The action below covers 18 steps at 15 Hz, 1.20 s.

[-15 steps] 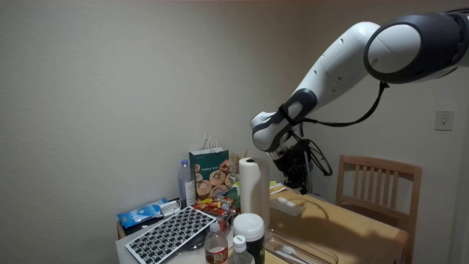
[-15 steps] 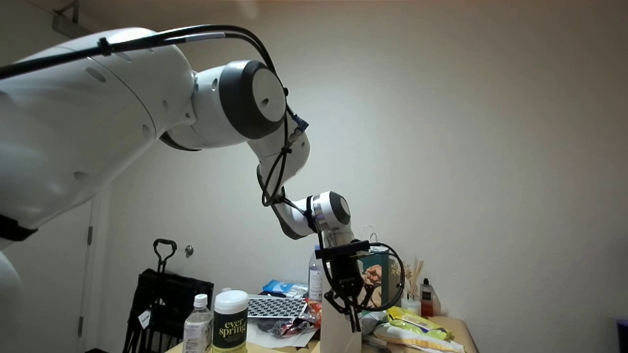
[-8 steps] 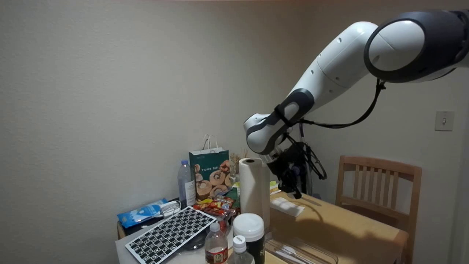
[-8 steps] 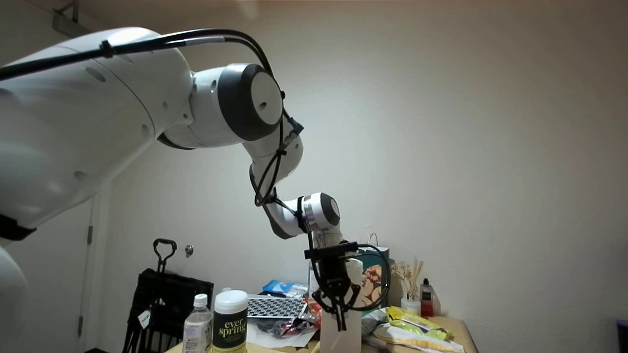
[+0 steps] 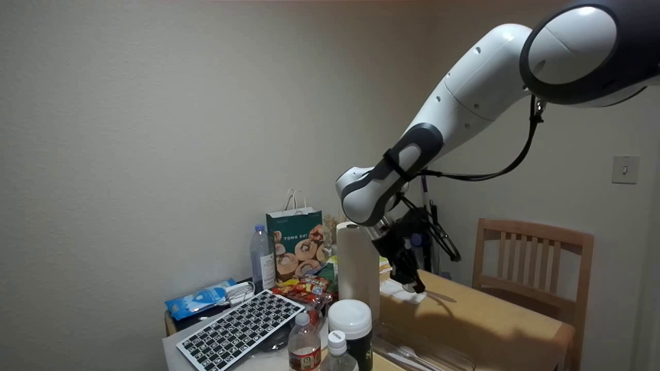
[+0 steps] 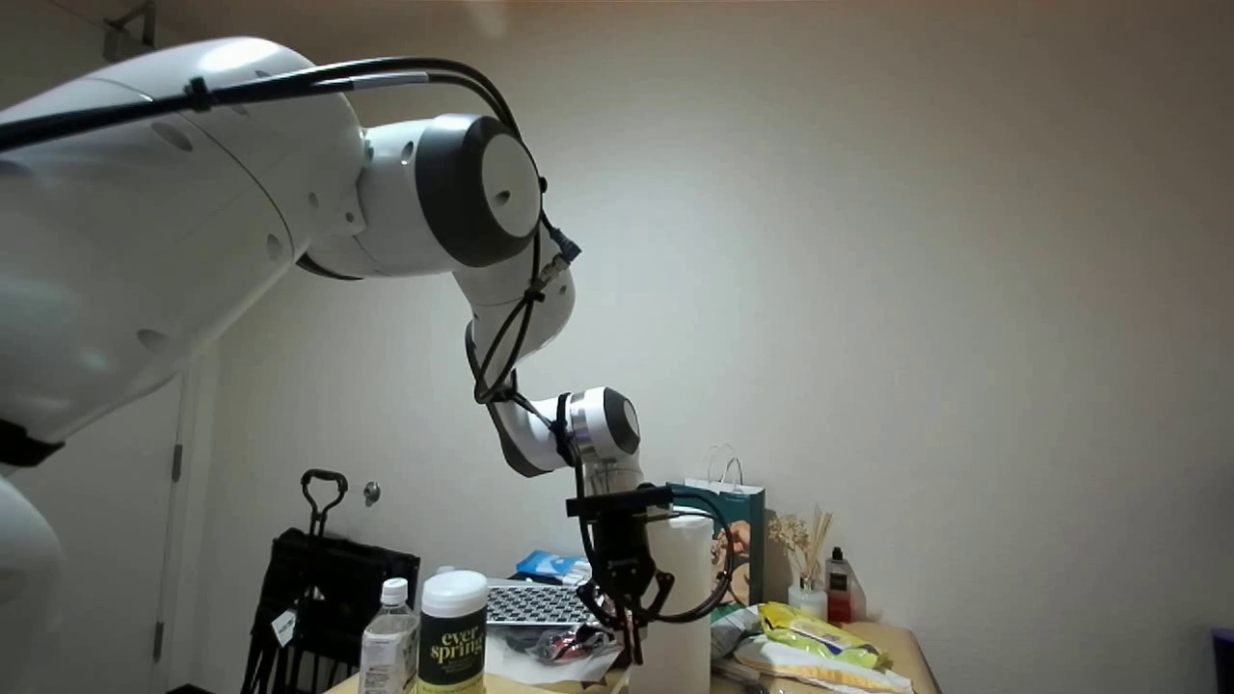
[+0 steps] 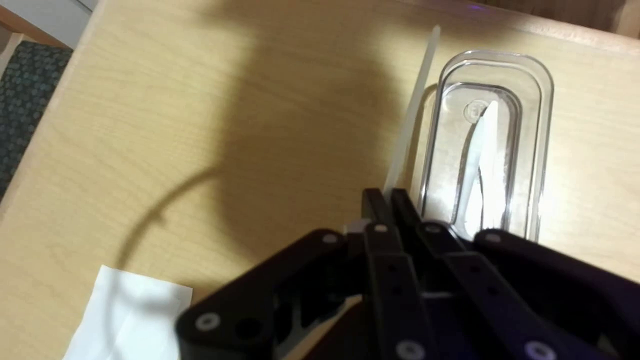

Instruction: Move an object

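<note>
A thin, translucent white stick [image 7: 412, 110] runs out from between the fingertips of my gripper [image 7: 386, 194] in the wrist view, with its far end toward the table edge. The fingers are almost together, with the stick between them; the part behind the fingertips is hidden. In both exterior views the gripper [image 5: 416, 288] [image 6: 633, 648] hangs low over the table beside the paper towel roll [image 5: 357, 273] [image 6: 680, 598]. A clear plastic tray [image 7: 542, 150] lies just to the right of the stick in the wrist view. White plastic cutlery [image 7: 474, 160] lies in it.
A white napkin [image 7: 135, 315] lies on the table below the gripper. A black canister with white lid [image 5: 350, 317], a bottle [image 5: 304, 342], a patterned board [image 5: 241, 330], snack bags [image 5: 304, 288] and a green paper bag [image 5: 295, 242] stand around. A wooden chair [image 5: 536, 263] is beside the table.
The gripper has moved lower toward the table. It has also moved left in both exterior views, with its shadow following. It stays shut; the objects on the table have not moved.
</note>
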Motion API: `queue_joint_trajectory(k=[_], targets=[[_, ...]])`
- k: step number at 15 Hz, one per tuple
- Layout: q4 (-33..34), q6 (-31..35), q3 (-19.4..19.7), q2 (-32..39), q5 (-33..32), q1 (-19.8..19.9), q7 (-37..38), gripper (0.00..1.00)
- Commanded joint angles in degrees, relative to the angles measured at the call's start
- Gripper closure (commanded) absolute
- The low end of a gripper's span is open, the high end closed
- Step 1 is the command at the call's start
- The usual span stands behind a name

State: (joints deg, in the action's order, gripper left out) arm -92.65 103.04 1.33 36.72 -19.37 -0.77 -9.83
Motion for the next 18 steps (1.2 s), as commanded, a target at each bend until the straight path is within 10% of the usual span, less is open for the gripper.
queue_joint_trajectory(k=[1,13,14,18], targets=[[0.16,-0.15,-0.04,-0.01,0.01,0.03,-0.01,0.94],[-4.23,0.65,-5.00,-1.91,1.04,-1.37,-4.81,0.94],[-4.22,0.51,-4.99,-1.89,1.10,-1.38,-4.73,0.69],[-3.97,0.28,-4.95,-1.78,1.06,-1.51,-4.53,0.50]])
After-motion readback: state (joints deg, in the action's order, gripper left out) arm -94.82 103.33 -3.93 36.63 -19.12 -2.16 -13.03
